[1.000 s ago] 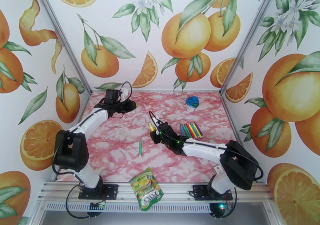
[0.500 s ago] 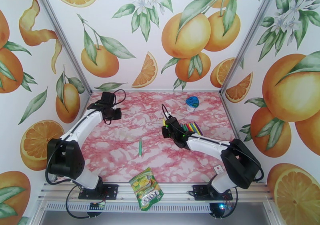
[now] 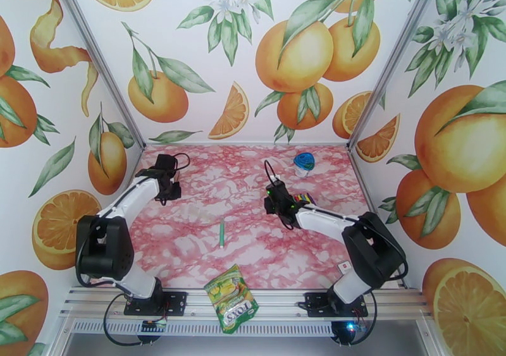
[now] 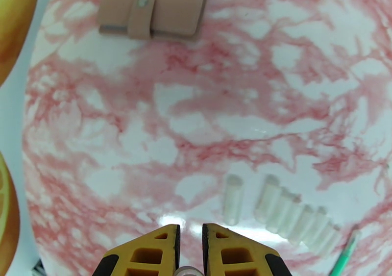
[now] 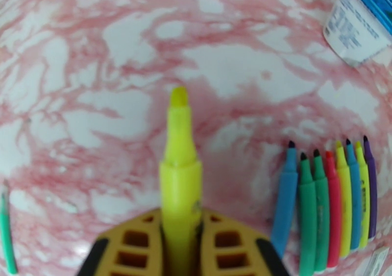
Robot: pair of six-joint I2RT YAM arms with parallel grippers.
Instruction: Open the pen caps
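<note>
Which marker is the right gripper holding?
The yellow marker, uncapped, clamped in the right gripper. The other markers lie loose on the table, most in a row.

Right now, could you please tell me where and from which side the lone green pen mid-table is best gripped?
Probably at mid-barrel, coming straight down from above. The green pen lies flat and alone on the table, running roughly near-to-far. Fingers closing across it left-to-right would therefore have bare surface on either side and span only its thin barrel.
</note>
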